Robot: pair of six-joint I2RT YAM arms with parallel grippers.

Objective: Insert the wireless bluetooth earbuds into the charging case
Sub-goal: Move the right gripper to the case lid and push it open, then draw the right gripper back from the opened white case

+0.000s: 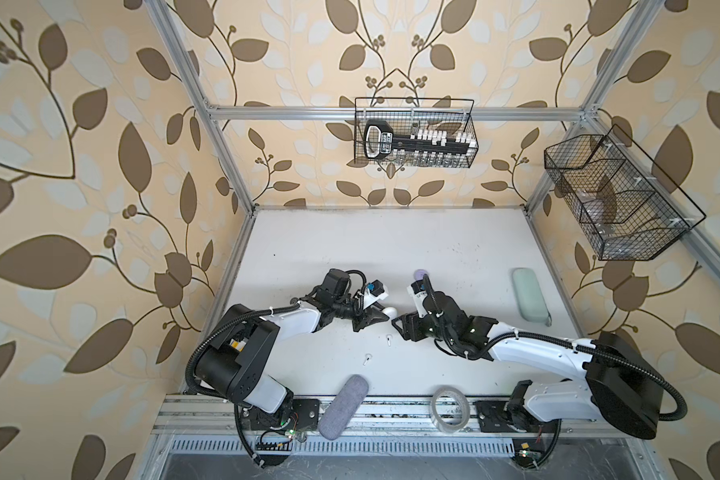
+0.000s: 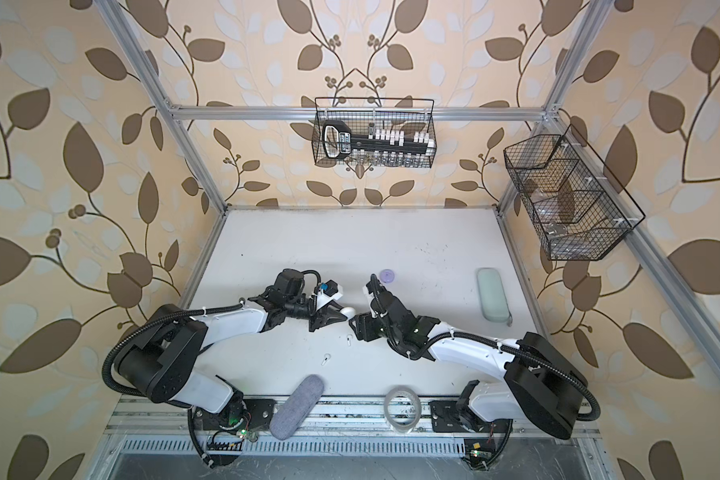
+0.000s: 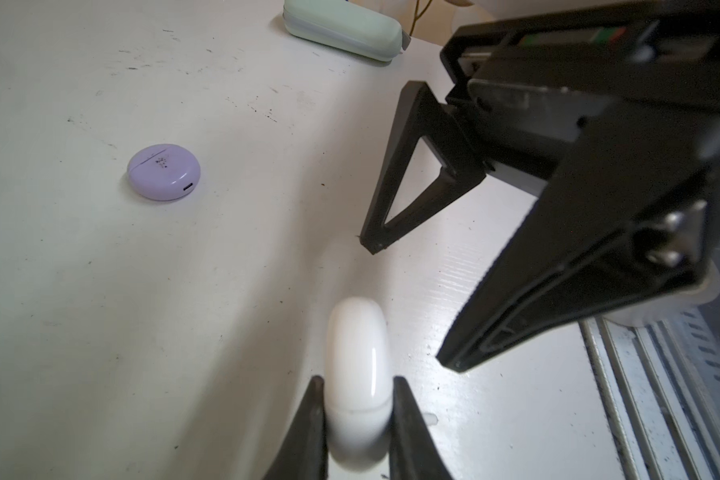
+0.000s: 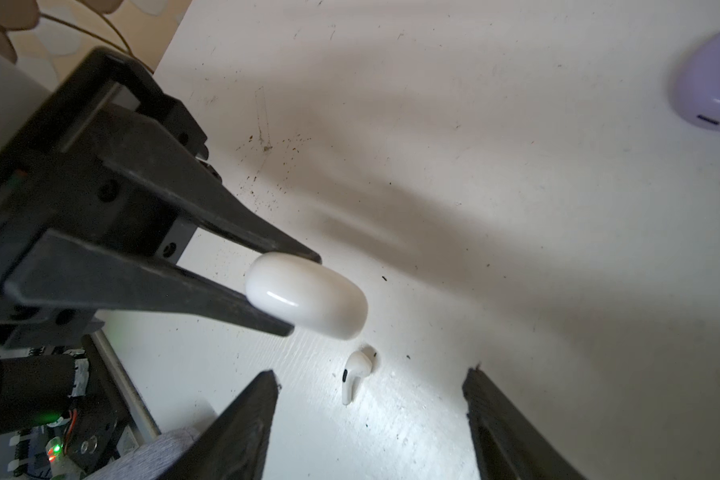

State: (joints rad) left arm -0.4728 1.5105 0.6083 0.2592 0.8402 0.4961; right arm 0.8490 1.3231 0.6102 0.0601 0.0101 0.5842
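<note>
White glossy plastic first: white case (image 1: 390, 311), pinched on its edge between the closed-down jaws of the left gripper (image 3: 357, 384), apparently clear of the table (image 1: 391, 249). Lid seemingly shut, only a faint seam showing in the left wrist view. Left of the white case and nearer the front, well apart from it: one white earbud (image 1: 366, 359), lying loose. Just in front of the white case, near but not touching: second white earbud (image 4: 352, 374), stem toward the right wrist camera. Right of the white case and facing it: right gripper (image 4: 371, 373), jaws spread wide, gripping nothing, poised over that second earbud. Behind the white case and slightly right: lilac case (image 3: 164, 172), shut, flat on the table. Far right of the white case: mint pouch (image 1: 528, 299), no part of the job.

Step in hand, as a judgement: steadying the white case while lining up for the nearer earbud, or for the lid. No earbud seated yet. Needed next: lid open before any insertion, then a fine pinch on a tiny, slippery stem, low to the table.

Hard to make out: hinge side of the white case, hidden by the jaws; contents of either case; lilac earbuds, nowhere visible.
</note>
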